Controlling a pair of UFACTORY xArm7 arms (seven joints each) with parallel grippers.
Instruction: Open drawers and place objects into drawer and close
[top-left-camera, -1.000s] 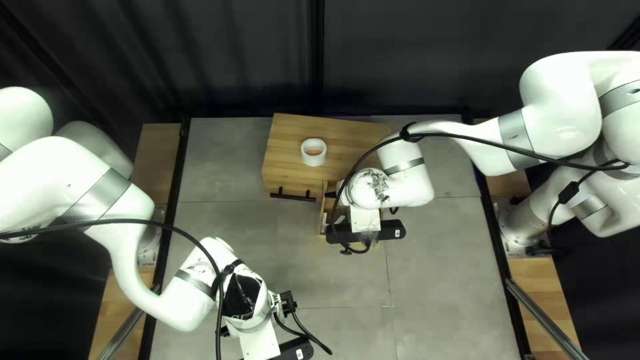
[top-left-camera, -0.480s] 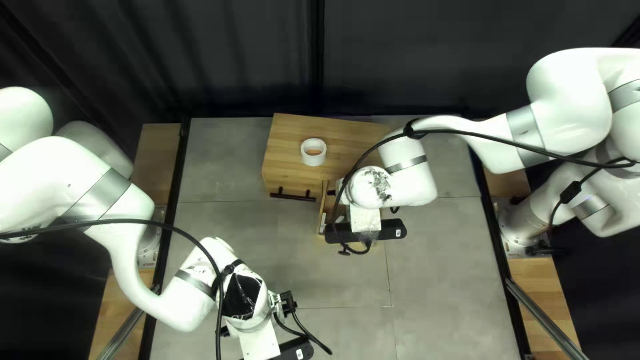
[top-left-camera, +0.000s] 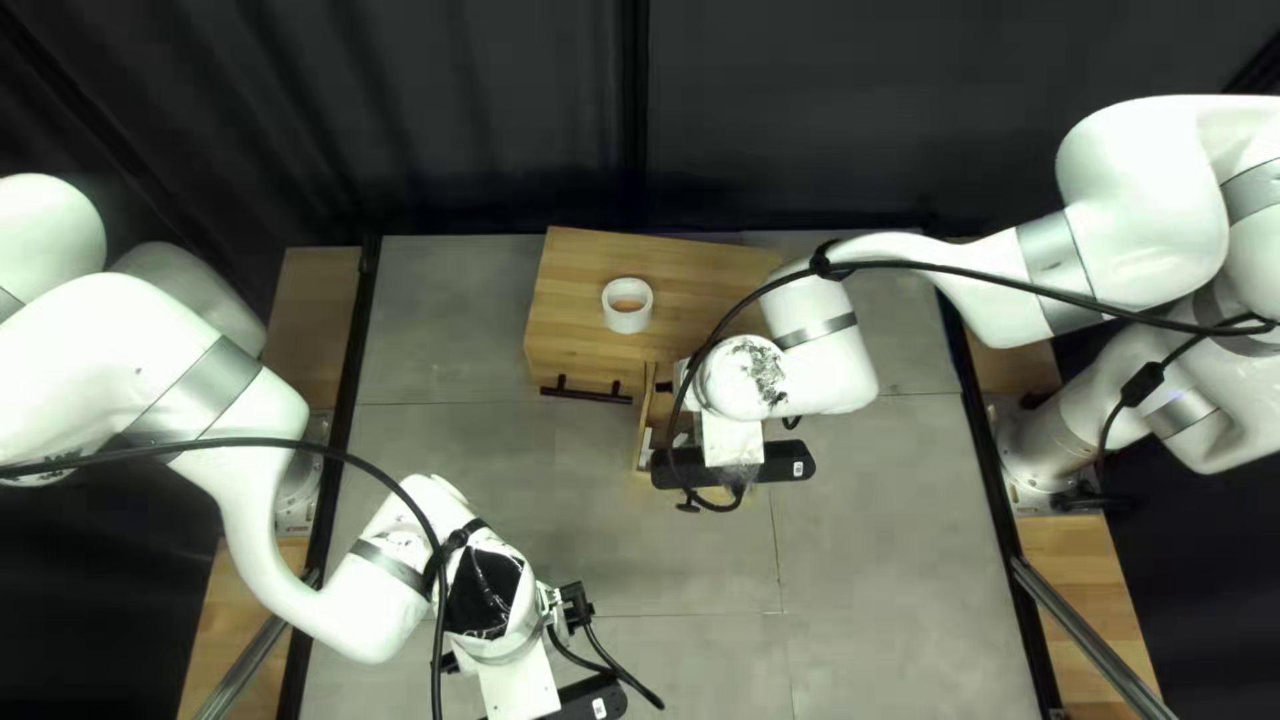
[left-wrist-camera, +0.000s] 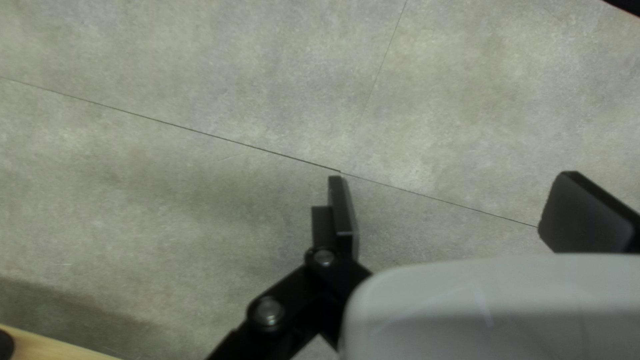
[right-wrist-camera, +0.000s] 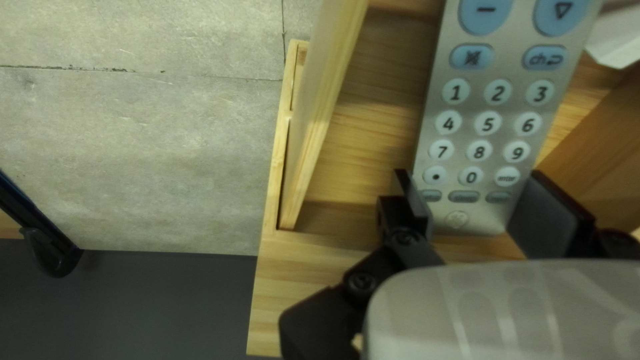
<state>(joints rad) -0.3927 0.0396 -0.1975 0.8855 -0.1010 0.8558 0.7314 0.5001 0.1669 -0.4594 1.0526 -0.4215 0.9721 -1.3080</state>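
Note:
My right gripper (top-left-camera: 731,463) is over the open right-hand drawer (top-left-camera: 643,443) of the wooden cabinet (top-left-camera: 694,260). In the right wrist view, the fingers of the right gripper (right-wrist-camera: 472,203) touch both long sides of a grey remote (right-wrist-camera: 483,137) near its end; the remote lies over the drawer's wooden interior (right-wrist-camera: 360,147). The cabinet's left-hand drawer, with a dark handle (top-left-camera: 587,391), is closed. My left gripper (top-left-camera: 587,700) hangs near the table's front edge; in the left wrist view, the left gripper (left-wrist-camera: 447,207) stands open above bare tabletop, fingers wide apart.
A white round, ring-like object (top-left-camera: 627,304) rests on the cabinet top. Beside the remote, a white item (right-wrist-camera: 617,37) shows partly in the right wrist view. A black cable (top-left-camera: 720,327) loops from my right arm across the cabinet's front right part.
My right arm's elbow and forearm have shifted slightly rightward and its wrist has moved a little; the drawer looks unmoved. The left arm has stayed still.

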